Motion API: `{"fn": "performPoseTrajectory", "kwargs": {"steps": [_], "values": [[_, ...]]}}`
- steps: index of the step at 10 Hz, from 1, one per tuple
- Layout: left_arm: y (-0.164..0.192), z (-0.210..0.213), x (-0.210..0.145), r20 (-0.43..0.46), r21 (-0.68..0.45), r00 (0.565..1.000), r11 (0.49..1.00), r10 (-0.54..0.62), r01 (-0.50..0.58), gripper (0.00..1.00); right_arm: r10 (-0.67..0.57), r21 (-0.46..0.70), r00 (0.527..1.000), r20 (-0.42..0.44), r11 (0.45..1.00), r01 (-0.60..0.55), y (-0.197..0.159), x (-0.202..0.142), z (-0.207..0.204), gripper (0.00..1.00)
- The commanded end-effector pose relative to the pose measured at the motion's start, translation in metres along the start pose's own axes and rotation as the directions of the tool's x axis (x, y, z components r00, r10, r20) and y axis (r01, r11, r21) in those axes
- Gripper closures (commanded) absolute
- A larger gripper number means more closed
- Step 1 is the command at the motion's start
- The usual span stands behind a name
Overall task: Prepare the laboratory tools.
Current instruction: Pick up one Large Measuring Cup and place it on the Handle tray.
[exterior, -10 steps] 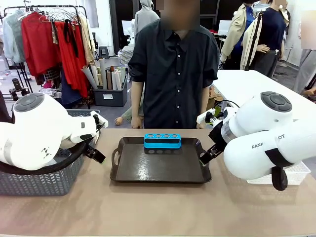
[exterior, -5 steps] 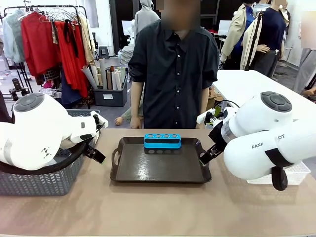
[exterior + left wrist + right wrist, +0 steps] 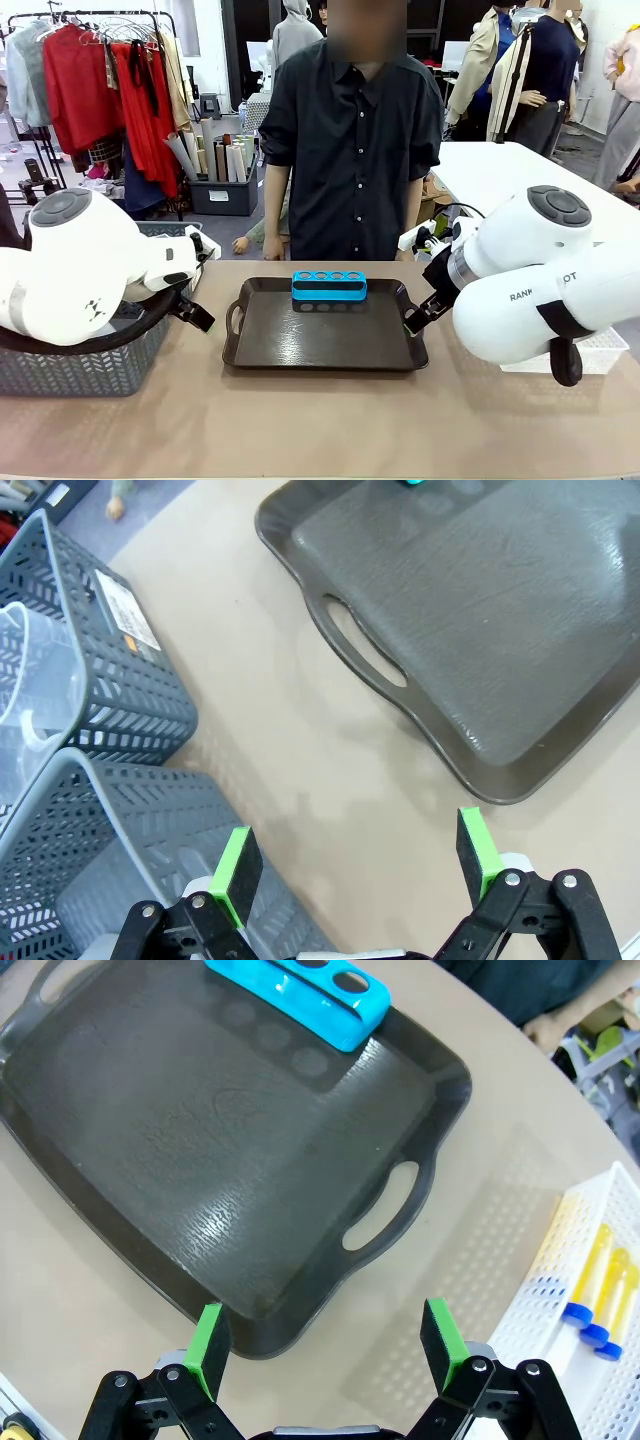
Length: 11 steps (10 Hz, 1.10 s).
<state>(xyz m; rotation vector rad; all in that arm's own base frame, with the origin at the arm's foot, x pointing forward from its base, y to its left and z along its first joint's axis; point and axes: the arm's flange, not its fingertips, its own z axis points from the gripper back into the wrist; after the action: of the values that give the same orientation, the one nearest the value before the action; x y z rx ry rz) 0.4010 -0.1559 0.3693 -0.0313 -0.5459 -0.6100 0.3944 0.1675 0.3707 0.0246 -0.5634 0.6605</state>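
The blue tube rack [image 3: 329, 286] stands empty at the far edge of the dark tray [image 3: 325, 340], also seen in the right wrist view [image 3: 300, 990]. Three slim tubes of yellow liquid with blue caps [image 3: 597, 1285] lie in the white lattice bin [image 3: 560, 1310]. The clear handled beaker [image 3: 35, 675] sits in a grey mesh basket [image 3: 130, 680]. My left gripper [image 3: 357, 855] is open over bare table beside the tray's left handle [image 3: 365, 655]. My right gripper [image 3: 325, 1340] is open above the tray's right edge near its handle [image 3: 380, 1205]. The conical flask is out of view.
A second grey basket [image 3: 60, 880] lies close under my left fingers. Grey baskets [image 3: 90, 360] line the table's left side and the white bin [image 3: 600, 350] its right. A person [image 3: 350, 140] stands behind the tray at the far edge.
My left wrist has shifted very slightly. The tray, the rack and the right arm stay where they were.
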Motion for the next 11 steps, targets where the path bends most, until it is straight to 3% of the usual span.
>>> {"fn": "performPoseTrajectory", "kwargs": {"steps": [1,5,8,11], "values": [[-0.006,0.009,0.004,0.003,-0.068,1.000,0.998,-0.019,0.019,0.00,0.012,0.043,1.000,-0.003,0.999,-0.012,-0.001,0.003,0.003,0.00],[-0.018,0.033,0.015,0.060,-0.302,0.993,0.947,-0.099,0.112,0.00,0.025,0.175,1.000,0.013,0.984,-0.026,0.000,0.004,0.026,0.00],[-0.009,0.064,0.029,0.105,-0.455,0.982,0.870,-0.160,0.190,0.00,0.043,0.275,0.999,0.014,0.960,-0.045,-0.008,0.028,0.061,0.00],[0.016,0.092,0.055,0.221,-0.423,0.952,0.859,-0.211,0.288,0.00,0.093,0.325,0.995,0.022,0.941,-0.096,-0.030,0.057,0.098,0.00]]}}
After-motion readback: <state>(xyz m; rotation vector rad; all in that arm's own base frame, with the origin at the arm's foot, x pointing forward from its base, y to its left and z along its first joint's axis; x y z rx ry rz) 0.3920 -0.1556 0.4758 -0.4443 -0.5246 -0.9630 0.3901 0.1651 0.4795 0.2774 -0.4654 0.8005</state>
